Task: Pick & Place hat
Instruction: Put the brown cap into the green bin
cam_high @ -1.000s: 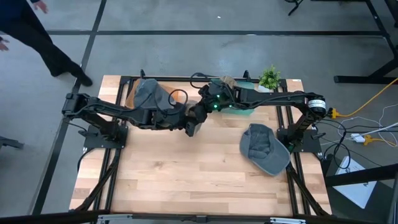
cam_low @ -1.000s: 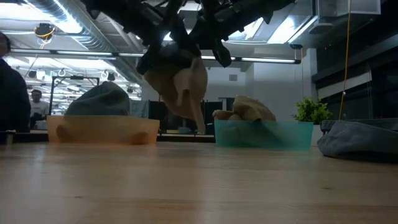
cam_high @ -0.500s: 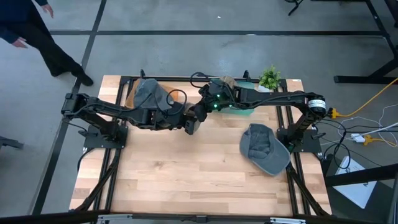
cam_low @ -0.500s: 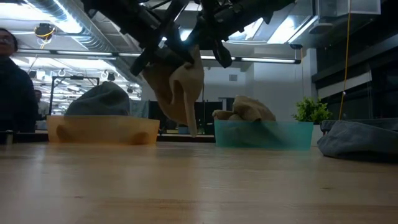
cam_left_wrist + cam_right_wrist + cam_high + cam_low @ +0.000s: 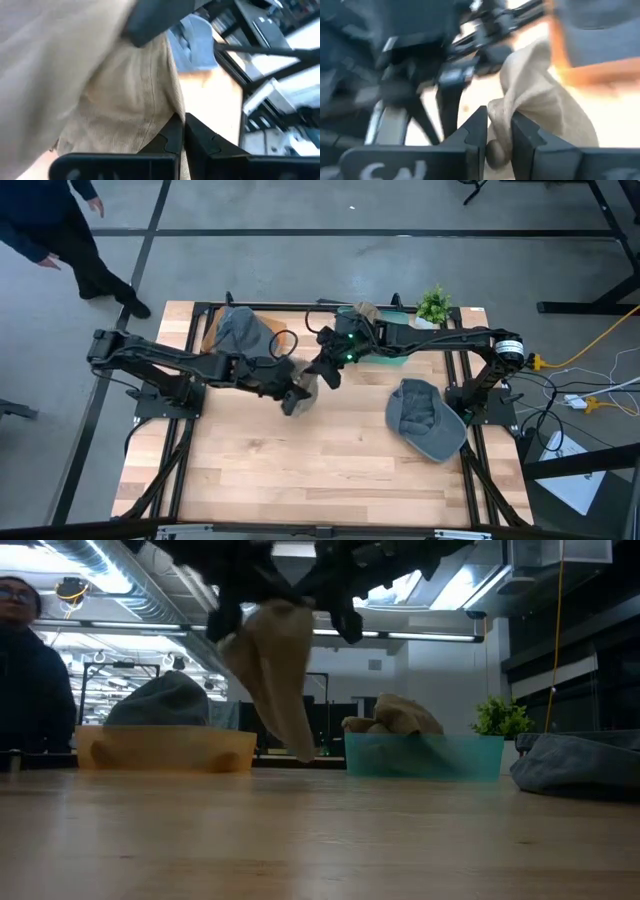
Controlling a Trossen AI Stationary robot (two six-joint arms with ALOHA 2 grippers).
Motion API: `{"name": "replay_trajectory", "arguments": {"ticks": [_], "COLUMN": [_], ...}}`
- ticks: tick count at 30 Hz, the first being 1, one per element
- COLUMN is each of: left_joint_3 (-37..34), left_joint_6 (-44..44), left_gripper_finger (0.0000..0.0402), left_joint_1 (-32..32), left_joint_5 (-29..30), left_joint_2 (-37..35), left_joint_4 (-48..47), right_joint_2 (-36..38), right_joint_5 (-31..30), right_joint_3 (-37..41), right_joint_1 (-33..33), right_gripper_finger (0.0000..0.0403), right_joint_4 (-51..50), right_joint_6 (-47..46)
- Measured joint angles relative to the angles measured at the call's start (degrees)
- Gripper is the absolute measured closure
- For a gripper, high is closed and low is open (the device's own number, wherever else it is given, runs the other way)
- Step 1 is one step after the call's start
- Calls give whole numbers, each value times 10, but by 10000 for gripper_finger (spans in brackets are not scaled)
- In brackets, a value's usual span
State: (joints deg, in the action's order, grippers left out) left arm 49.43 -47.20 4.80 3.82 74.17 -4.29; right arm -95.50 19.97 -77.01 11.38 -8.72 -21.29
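Tan corduroy cloth hangs in the air above the middle of the table [image 5: 300, 470]: it is the hat [image 5: 275, 675], held up between the two arms and drooping to a point well above the wood. In the high view it shows as a small pale patch [image 5: 303, 385] where the two arms meet, a little toward the far half of the table.

The left gripper [image 5: 292, 395] reaches in from the left side, and its fingers [image 5: 172, 137] are pressed together on a fold of the tan fabric, with no gap between them. The right gripper [image 5: 328, 372] comes from the right and far side. In its own wrist view its fingers [image 5: 477, 130] stand a little apart with a bunch of the same cloth between them; I cannot tell if they still press it or only stand around it.

At the far left of the table an orange bin [image 5: 165, 750] holds a grey hat [image 5: 160, 700]. At the far right a teal bin [image 5: 425, 755] holds something tan and crumpled [image 5: 395, 715], and just beside it stands a small green plant [image 5: 434, 305]. Another grey hat [image 5: 425, 420] lies flat on the wood at the right side, near the base of the right arm.

A person in dark clothes [image 5: 55, 235] stands on the floor beyond the far left corner.
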Motion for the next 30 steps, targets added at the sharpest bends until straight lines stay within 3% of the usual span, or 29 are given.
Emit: {"name": "replay_trajectory", "arguments": {"ticks": [6,12,16,20,24,30], "left_joint_3": [0,0,-1,-1,-1,-1], "left_joint_6": [-13,-49,-62,-60,-35,-24], "left_gripper_finger": [398,398,398,398,398,398], "left_joint_1": [15,29,40,45,45,45], "left_joint_5": [-41,-34,-3,67,85,82], "left_joint_2": [-84,-145,-171,-186,-189,-189], "left_joint_4": [-106,-200,-235,-243,-238,-240], "right_joint_2": [0,0,0,0,-9,-49], "right_joint_5": [70,79,81,81,79,66], "right_joint_3": [0,0,0,0,0,0], "right_joint_1": [1,1,1,1,-5,-12], "right_gripper_finger": [306,211,136,84,59,59], "right_joint_4": [7,43,65,63,61,63], "right_joint_6": [43,50,51,46,32,22]}}
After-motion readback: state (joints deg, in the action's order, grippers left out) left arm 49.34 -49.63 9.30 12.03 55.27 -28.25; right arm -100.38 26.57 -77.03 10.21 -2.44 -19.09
